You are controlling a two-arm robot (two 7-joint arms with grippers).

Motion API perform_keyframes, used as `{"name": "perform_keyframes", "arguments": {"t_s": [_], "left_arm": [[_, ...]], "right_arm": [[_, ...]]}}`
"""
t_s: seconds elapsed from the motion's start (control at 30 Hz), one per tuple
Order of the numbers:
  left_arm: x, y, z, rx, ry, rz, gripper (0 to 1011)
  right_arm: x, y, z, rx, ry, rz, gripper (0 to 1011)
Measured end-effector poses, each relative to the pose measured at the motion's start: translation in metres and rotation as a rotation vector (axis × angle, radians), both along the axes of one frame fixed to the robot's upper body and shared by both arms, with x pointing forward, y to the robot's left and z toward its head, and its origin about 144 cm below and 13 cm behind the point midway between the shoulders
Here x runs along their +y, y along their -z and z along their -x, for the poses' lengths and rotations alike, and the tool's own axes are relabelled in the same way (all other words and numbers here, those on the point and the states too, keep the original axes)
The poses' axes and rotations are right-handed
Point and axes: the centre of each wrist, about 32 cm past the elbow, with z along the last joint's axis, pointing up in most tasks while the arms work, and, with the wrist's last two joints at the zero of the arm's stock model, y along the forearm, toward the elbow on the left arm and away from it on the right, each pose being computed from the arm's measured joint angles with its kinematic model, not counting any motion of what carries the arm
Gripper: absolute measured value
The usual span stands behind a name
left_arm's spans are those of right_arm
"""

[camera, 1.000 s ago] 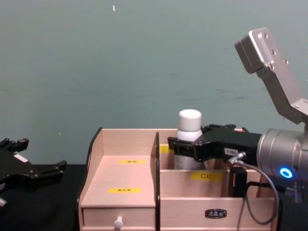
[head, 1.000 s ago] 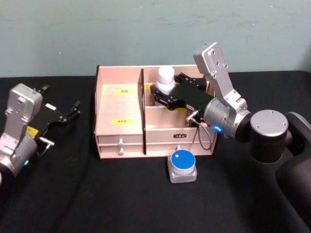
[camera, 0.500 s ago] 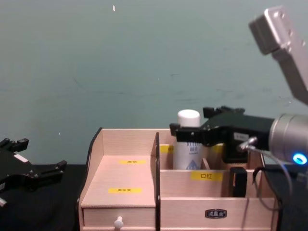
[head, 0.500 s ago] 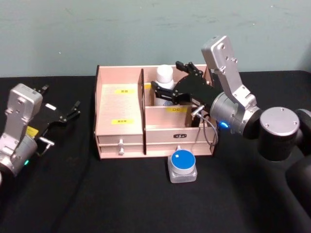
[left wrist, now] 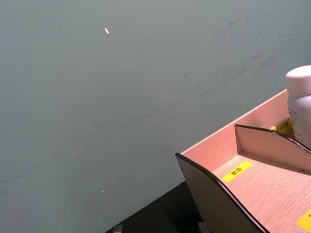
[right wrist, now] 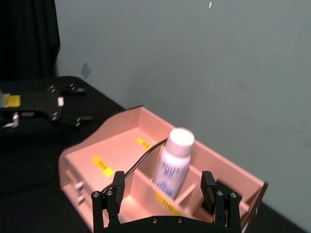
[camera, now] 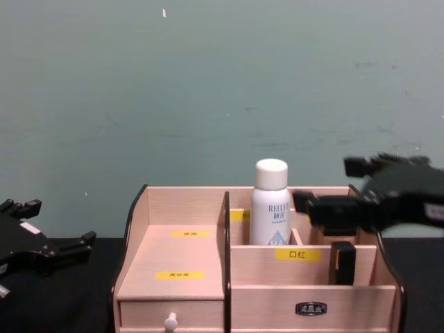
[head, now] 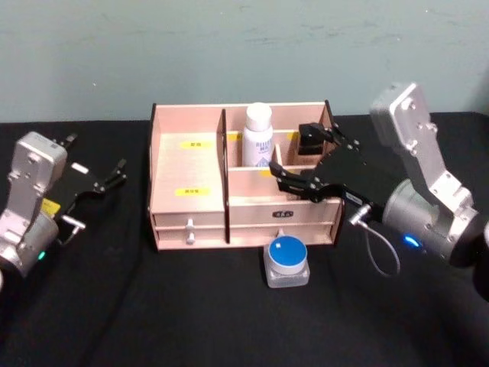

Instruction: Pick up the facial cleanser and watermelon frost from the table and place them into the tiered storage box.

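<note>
The facial cleanser (head: pixel 258 136), a white bottle with a white cap, stands upright in a rear compartment of the tiered storage box (head: pixel 187 206); it is also in the chest view (camera: pixel 270 208) and the right wrist view (right wrist: pixel 174 158). My right gripper (head: pixel 306 160) is open, hanging in front of and to the right of the bottle, apart from it (camera: pixel 322 184) (right wrist: pixel 163 180). The watermelon frost (head: pixel 286 261), a small square jar with a blue lid, sits on the table just in front of the box. My left gripper (head: pixel 98 162) is parked open at the left.
The black table surrounds the box (camera: pixel 184 253). A small black object (camera: pixel 341 262) stands in the box's right front compartment. Small drawers with white knobs (head: pixel 189 229) face me. A grey-green wall is close behind the box (left wrist: pixel 252 184).
My right gripper has let go of the facial cleanser and drawn back and to the right. The bottle now stands free in the rear compartment. The left arm has not moved.
</note>
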Motion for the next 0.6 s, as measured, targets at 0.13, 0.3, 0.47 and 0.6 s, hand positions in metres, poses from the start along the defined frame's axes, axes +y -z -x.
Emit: {"name": "perform_keyframes", "arguments": {"t_s": [0.13,0.3,0.47,0.6], "left_arm": [[0.000,0.000,0.000,0.000,0.000,0.000,1001],[0.000,0.000,0.000,0.000,0.000,0.000,1001],[0.000,0.000,0.000,0.000,0.000,0.000,1001],[0.000,0.000,0.000,0.000,0.000,0.000,1001]], "right_arm": [[-0.005,0.007,0.022,0.054,0.011,0.003,1002],[-0.007,0.020,0.043,0.134,0.028,0.001,1002],[-0.006,0.031,0.059,0.188,0.046,0.000,1003],[-0.005,0.040,0.070,0.234,0.051,0.000,1003]]}}
